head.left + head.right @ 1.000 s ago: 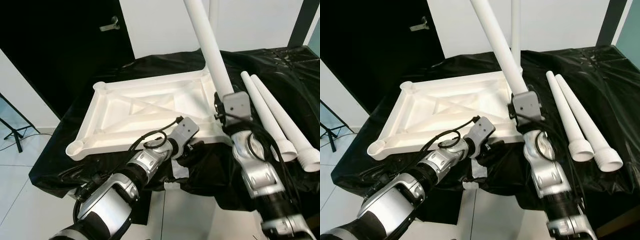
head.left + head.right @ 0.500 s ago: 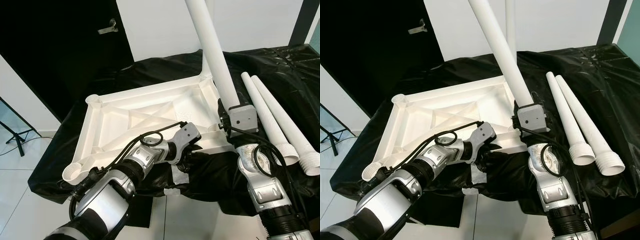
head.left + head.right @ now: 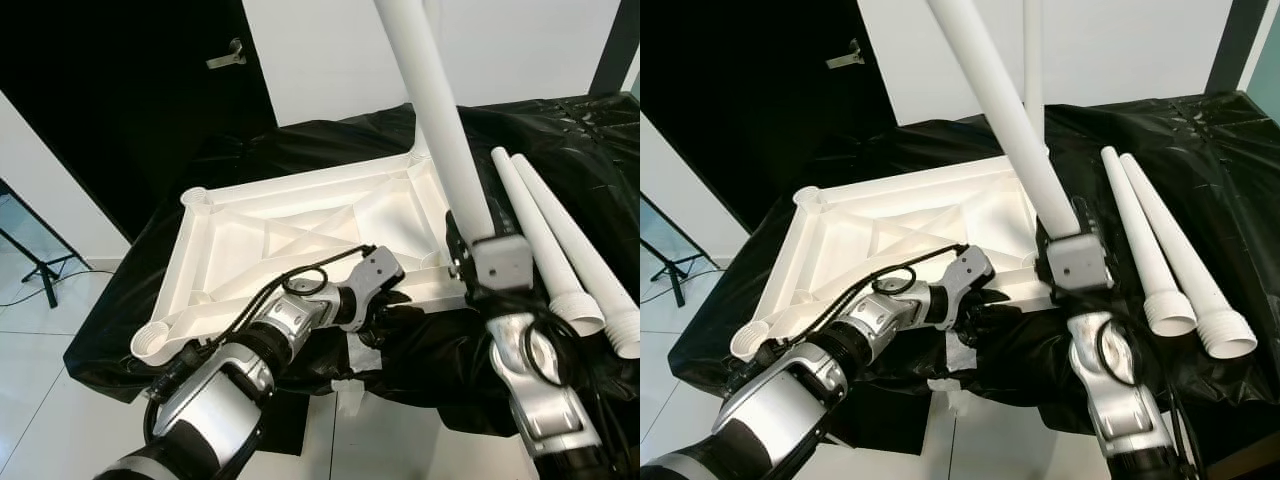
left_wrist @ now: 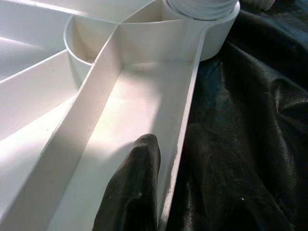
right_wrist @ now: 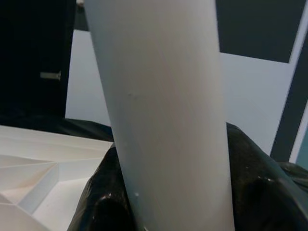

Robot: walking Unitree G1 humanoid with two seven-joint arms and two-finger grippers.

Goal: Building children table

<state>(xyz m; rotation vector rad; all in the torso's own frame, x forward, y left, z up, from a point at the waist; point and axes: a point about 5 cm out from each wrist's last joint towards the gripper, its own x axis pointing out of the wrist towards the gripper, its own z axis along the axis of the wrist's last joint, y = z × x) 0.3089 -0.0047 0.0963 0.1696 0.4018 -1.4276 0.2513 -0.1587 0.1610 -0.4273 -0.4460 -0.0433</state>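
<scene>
The white table top (image 3: 300, 215) lies upside down on a surface draped in black cloth (image 3: 560, 130). My left gripper (image 3: 385, 298) is shut on its near rim; one black finger (image 4: 132, 192) lies inside the rim channel. My right gripper (image 3: 466, 232) is shut on a long white leg (image 3: 430, 110), which leans to the left. In the left wrist view the leg's ribbed end (image 4: 202, 6) sits in the near right corner socket. Black fingers (image 5: 103, 192) flank the leg (image 5: 163, 115). Another leg (image 3: 1032, 60) stands upright at the far right corner.
Two loose white legs (image 3: 540, 235) (image 3: 590, 255) lie side by side on the cloth to the right of my right arm. A dark door with a handle (image 3: 228, 58) is behind on the left. A tripod foot (image 3: 40, 270) stands on the white floor at left.
My right gripper has come nearer with the leg, bringing its end to the near right corner. The left gripper has stayed at the near rim. The camera has shifted slightly.
</scene>
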